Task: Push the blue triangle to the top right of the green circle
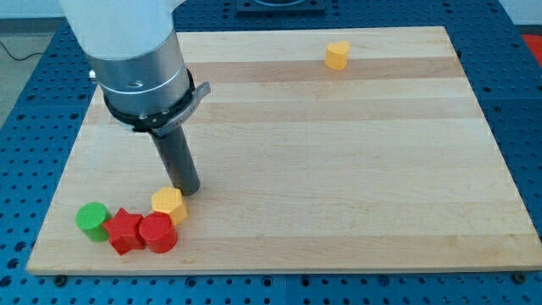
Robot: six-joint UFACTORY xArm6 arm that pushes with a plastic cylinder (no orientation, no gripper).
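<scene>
The green circle (91, 219) lies near the board's bottom left corner. No blue triangle shows anywhere in the view; the arm's wide grey body covers part of the board's top left. My tip (188, 191) rests on the board just to the upper right of a yellow block (169, 204), very close to it or touching it. The tip is well to the right of the green circle.
Two red blocks, one star-like (125, 230) and one round (158, 233), sit side by side right of the green circle and below the yellow block. Another yellow block (337, 54) lies near the board's top edge, right of centre. The wooden board (356, 169) sits on a blue table.
</scene>
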